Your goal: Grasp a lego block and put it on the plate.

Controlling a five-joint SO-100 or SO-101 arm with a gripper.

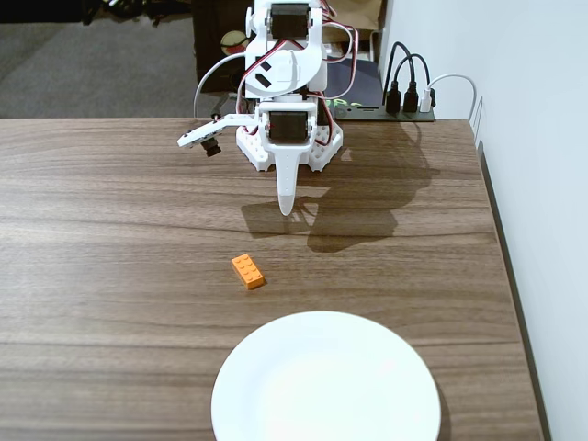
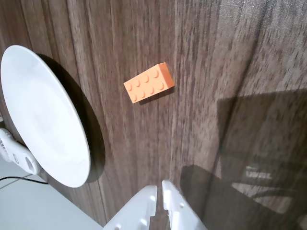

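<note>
the orange brick (image 2: 149, 83) looked light, stiff and slippery; best pinched across its long sides. the gripper (image 2: 159, 191) was pressed together, holding nothing.

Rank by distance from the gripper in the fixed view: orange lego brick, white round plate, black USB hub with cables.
From the gripper:
1. Orange lego brick, just below-left of the fingertip on the table.
2. Black USB hub with cables, behind the arm, upper right.
3. White round plate, at the bottom edge.
</note>
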